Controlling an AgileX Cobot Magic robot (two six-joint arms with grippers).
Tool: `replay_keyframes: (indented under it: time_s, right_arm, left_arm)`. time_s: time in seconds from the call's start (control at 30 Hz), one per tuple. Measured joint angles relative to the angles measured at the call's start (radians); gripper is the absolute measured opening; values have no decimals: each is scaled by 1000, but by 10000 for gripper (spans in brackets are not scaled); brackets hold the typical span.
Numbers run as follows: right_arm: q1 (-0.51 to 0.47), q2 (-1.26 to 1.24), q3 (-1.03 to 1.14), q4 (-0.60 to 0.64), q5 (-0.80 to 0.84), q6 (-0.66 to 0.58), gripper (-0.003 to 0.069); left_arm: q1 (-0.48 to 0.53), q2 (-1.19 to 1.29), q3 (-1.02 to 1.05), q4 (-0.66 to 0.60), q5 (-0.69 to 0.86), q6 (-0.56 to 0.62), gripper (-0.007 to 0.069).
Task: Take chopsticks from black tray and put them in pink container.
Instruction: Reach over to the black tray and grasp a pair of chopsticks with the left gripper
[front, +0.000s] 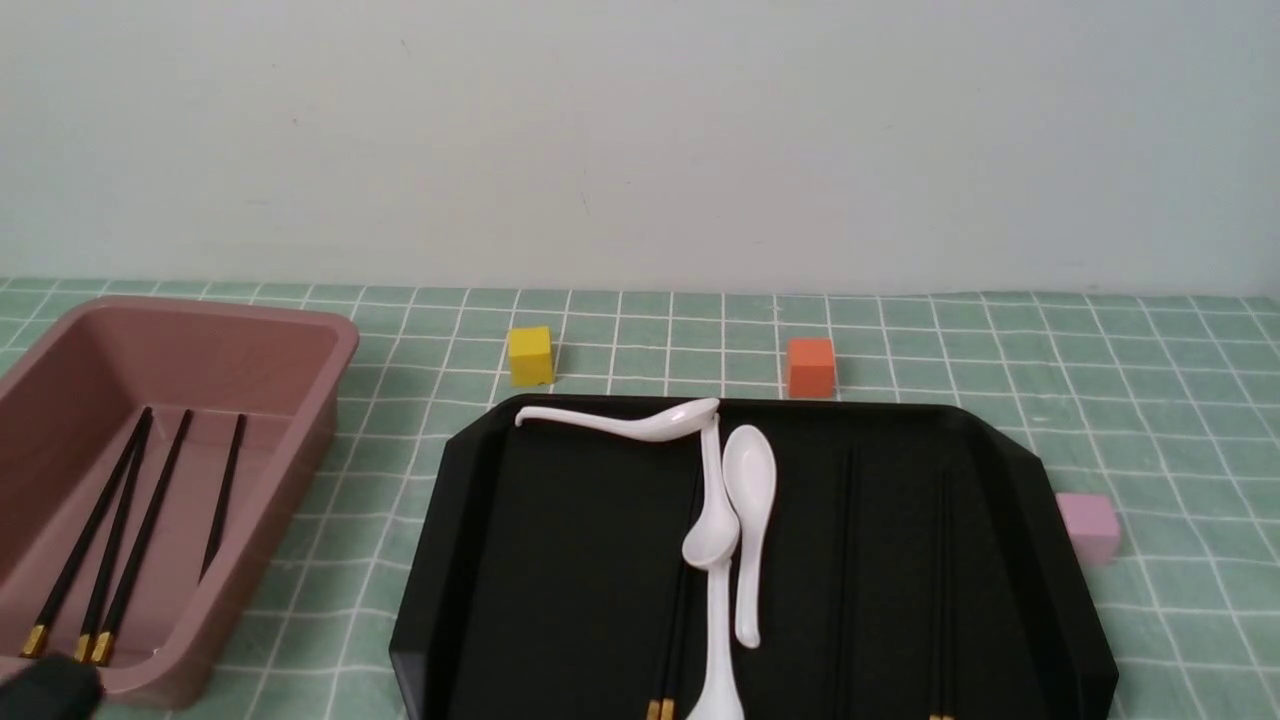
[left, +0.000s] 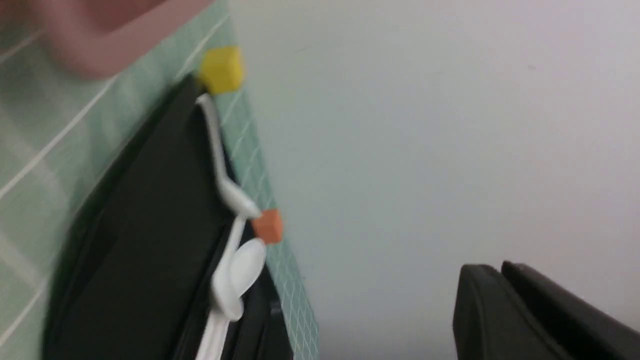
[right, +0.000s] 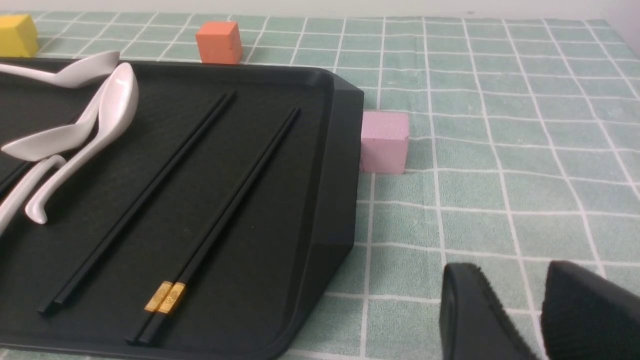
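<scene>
Several black chopsticks with gold ends lie inside the pink container at the left. More chopsticks lie on the black tray, some on its right half and a pair beside the white spoons. My left gripper is shut with nothing between its fingers and is tilted up toward the wall. A dark part of it shows at the container's near corner. My right gripper stands open and empty over the cloth, to the right of the tray.
A yellow cube and an orange cube stand just behind the tray. A small pale-pink cube sits against its right edge. Four white spoons overlap in the tray's middle. A green checked cloth covers the table up to a pale wall.
</scene>
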Motion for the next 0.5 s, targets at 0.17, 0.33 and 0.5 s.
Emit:
replay_keyframes:
  time_s: [0.17, 0.33, 0.5]
  right_arm:
    - [0, 0, 0, 0, 0, 0, 240]
    - [0, 0, 0, 0, 0, 0, 240]
    - [0, 0, 0, 0, 0, 0, 240]
  left_arm:
    - [0, 169, -221, 15, 134, 270, -13]
    - [0, 534, -406, 154, 520, 324, -13]
    - [0, 968, -585, 305, 829, 383, -13]
